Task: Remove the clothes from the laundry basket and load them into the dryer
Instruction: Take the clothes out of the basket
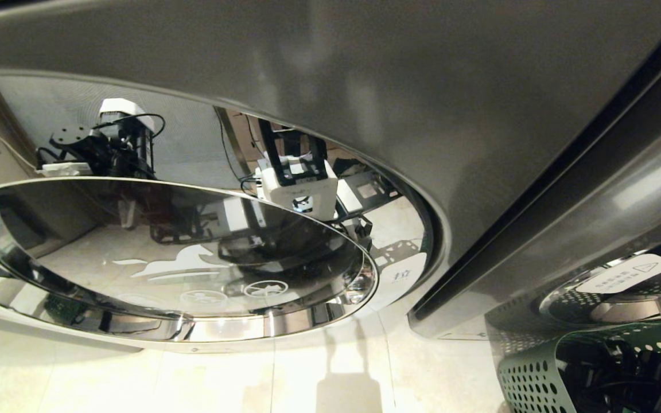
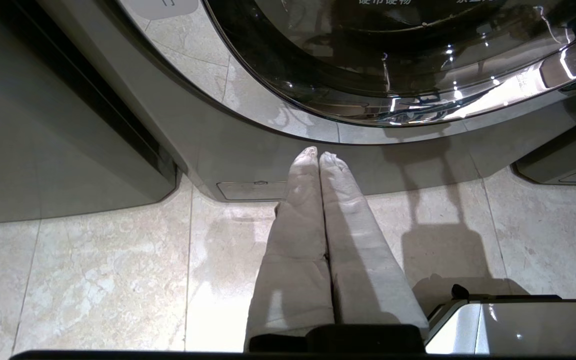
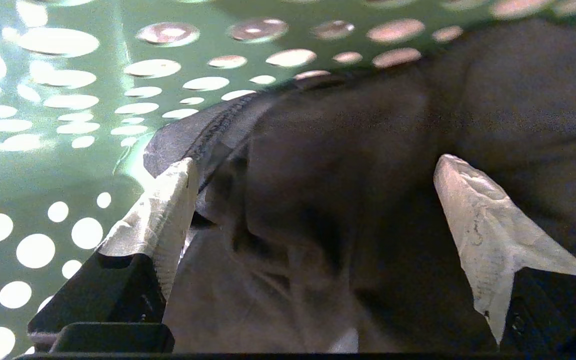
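Note:
In the right wrist view, dark charcoal clothes (image 3: 348,130) with a stitched seam lie piled against the green perforated wall of the laundry basket (image 3: 43,165). My right gripper (image 3: 315,160) is open inside the basket, one white-wrapped finger on each side of a fold of the cloth. The head view shows the basket (image 1: 531,373) at the lower right, in front of a grey machine with a chrome-rimmed door (image 1: 623,287) that I take for the dryer. Only a corner of it shows. My left gripper (image 2: 318,152) hangs shut over the floor, holding nothing.
The washer's round door with a white horse emblem (image 1: 193,258) fills the left of the head view and mirrors the robot. A dark gap (image 1: 537,212) separates the two machines. Pale floor tiles (image 1: 250,378) lie below. A machine's foot (image 2: 248,175) stands just ahead of the left gripper.

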You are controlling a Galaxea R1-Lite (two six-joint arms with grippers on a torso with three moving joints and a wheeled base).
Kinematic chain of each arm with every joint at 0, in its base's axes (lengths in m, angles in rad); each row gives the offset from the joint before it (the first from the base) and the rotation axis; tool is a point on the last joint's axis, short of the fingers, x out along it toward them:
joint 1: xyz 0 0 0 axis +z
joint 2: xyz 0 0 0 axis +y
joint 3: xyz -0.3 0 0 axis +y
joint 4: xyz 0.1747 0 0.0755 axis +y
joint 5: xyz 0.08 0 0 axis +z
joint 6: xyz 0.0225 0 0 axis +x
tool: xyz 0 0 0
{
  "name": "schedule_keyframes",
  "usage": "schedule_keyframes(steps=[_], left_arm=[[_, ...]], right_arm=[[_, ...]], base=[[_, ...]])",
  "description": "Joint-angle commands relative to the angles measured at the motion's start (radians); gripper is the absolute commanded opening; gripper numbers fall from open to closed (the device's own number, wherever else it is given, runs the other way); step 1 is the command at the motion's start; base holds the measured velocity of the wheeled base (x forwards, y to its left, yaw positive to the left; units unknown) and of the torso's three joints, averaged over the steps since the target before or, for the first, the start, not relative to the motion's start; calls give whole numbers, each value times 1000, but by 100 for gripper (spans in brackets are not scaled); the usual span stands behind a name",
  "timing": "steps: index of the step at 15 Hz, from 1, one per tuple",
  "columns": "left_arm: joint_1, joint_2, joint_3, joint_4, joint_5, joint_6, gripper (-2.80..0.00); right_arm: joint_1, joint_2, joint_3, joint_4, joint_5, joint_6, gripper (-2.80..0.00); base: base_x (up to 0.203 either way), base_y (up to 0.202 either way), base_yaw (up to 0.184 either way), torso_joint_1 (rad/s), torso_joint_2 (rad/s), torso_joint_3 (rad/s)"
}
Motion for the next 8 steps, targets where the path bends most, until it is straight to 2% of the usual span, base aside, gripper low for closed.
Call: schedule_keyframes(steps=[1,2,3,8], left_arm=[[0,0,0,0,0,0,-280],[0,0,0,0,0,0,-280],[0,0,0,0,0,0,-280],[0,0,0,0,0,0,-280]], right_arm=[[12,0,-1,-6,4,32,0],[13,0,-1,-8,4,32,0],[14,0,-1,-9,3,32,-280],[12,0,-11,-8,0,29,-280]], base=[[0,0,0,0,0,0],[0,0,0,0,0,0],[0,0,0,0,0,0],[0,0,0,0,0,0]])
